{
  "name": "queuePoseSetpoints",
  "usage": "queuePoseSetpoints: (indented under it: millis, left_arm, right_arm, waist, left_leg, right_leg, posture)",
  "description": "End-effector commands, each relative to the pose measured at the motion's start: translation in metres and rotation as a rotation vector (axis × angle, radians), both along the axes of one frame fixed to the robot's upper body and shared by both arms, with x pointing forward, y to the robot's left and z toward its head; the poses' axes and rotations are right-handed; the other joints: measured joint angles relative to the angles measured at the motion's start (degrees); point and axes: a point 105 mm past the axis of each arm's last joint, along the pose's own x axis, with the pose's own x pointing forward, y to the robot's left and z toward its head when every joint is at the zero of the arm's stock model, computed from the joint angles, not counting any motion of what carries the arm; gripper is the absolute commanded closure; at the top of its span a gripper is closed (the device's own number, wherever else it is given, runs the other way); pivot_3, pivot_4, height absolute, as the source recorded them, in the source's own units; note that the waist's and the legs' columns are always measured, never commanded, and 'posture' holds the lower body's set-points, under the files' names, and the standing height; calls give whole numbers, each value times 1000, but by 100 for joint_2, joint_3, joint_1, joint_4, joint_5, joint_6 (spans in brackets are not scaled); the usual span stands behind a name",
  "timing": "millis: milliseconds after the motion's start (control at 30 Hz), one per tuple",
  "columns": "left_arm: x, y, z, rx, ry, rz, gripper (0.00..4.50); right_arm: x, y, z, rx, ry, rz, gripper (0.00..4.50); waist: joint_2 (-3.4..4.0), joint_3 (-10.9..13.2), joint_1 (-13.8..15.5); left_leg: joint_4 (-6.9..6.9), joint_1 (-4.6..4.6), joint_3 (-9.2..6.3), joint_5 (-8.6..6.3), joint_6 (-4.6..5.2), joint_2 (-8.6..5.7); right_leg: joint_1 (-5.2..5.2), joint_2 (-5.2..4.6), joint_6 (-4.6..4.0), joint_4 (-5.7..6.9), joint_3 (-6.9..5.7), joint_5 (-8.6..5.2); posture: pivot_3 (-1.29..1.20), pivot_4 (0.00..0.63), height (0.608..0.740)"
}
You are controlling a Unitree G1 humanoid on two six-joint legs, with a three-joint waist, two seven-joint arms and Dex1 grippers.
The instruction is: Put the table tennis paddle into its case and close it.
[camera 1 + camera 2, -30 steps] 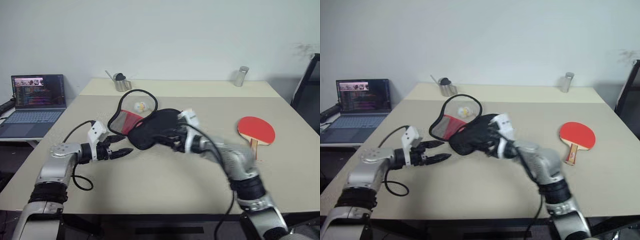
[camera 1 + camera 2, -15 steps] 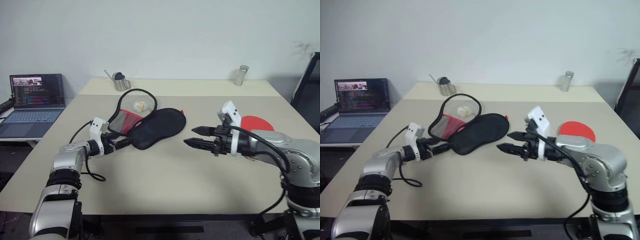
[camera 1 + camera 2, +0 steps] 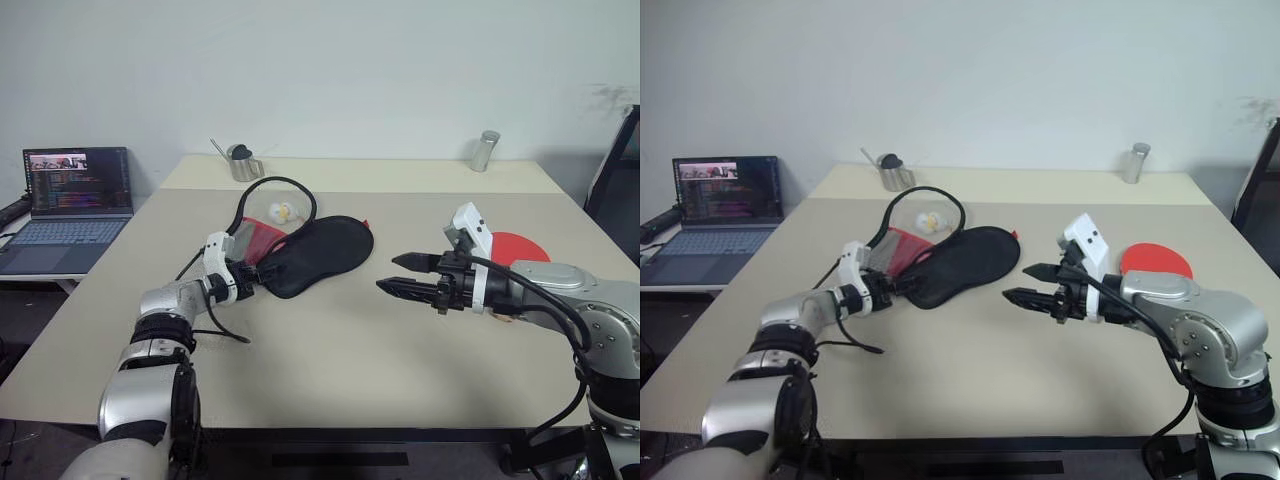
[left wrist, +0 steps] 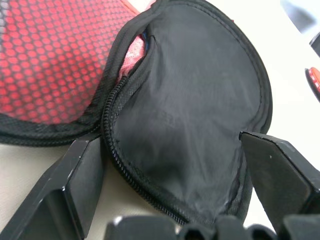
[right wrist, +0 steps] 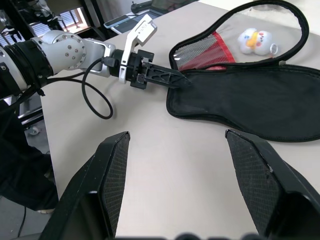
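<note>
I have the left hand (image 3: 262,274) spread around the near end of the case (image 3: 318,255), which lies unzipped mid-bench. The right hand (image 3: 397,274) hovers spread and empty; the paddle (image 3: 520,246) lies far right. Next, I judge, pinch the case's edge.

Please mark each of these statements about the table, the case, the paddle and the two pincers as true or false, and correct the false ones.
1. The table tennis paddle is inside the case. False: it lies on the table behind the right arm, apart from the case.
2. The left pincer is open, with the case's narrow end between its fingers. True.
3. The right pincer holds the paddle. False: it is open and holds nothing, above the table.
4. The case is unzipped, and its red mesh side shows. True.
5. A small yellow-and-white toy lies beside the case. True.
</note>
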Motion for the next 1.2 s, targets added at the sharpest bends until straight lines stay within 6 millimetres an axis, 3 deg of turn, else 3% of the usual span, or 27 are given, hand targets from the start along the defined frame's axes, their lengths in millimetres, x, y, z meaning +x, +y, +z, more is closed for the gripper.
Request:
queuePoseSetpoints:
  millis: [33, 233, 333, 700, 967, 1200]
  left_arm:
    - [4, -12, 0, -40, 28, 1, 13]
    - [6, -29, 2, -92, 64, -26, 13]
    - [5, -36, 4, -128, 76, -46, 576]
    - [-1, -58, 1, -152, 111, -125, 4475]
    - [-23, -109, 1, -165, 122, -307, 4475]
    - [-18, -151, 6, -228, 69, -299, 4475]
  right_arm:
    - [-1, -3, 11, 16, -55, -11, 1177]
    - [-1, -6, 11, 16, -57, -25, 1177]
    - [-1, -7, 11, 18, -57, -33, 1177]
    - [-3, -12, 8, 11, -48, -39, 1177]
    - [-4, -22, 8, -14, -50, -67, 1177]
    - [-4, -31, 7, -29, -54, -106, 1177]
  waist:
    - [0, 0, 12]
    - [0, 0, 136]
    - [0, 0, 166]
    - [0, 0, 140]
    - [0, 0, 159]
    - [-1, -1, 153]
  left_leg:
    - [1, 0, 0, 0, 0, 0]
    - [6, 0, -2, 0, -1, -2]
    - [5, -4, -4, 0, -1, -5]
    - [7, -24, -4, 1, -1, -5]
    - [9, -36, 0, 1, -2, -6]
    - [14, -34, 2, 1, -2, -5]
  right_leg:
    - [0, 0, 0, 1, 0, 0]
    - [2, -1, 0, 1, 0, 0]
    - [1, -2, 0, -2, -1, 0]
    - [-20, -3, 0, 1, 0, 0]
    - [-31, -3, -1, 2, 6, 1]
    - [-30, -2, 0, 9, 7, 1]
  posture:
    - [0, 150, 740]
    - [0, 150, 740]
    - [0, 150, 740]
    - [0, 150, 740]
    - [0, 150, 740]
    - [0, 150, 740]
